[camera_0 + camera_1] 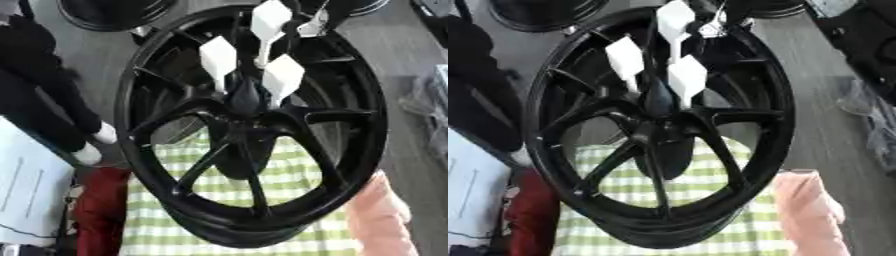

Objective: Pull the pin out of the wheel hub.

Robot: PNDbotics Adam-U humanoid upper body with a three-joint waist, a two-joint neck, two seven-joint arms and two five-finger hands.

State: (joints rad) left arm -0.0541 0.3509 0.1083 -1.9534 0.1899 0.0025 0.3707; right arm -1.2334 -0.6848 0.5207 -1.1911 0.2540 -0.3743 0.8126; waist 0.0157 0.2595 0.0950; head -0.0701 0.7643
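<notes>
Black wheel hub [254, 130] fills the view — the right hand [289, 22] pinches its white-finned pin [262, 65].

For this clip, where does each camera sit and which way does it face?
Left eye view: in the head, looking down at the black wheel hub; a robot hand reaches in from the top to a white-finned pin.
Right eye view: beside it, same downward look, scene shifted left.
Both share the hub, the hand and the green checked cloth.

pin [246, 96] in wheel hub [249, 117] centre
</notes>
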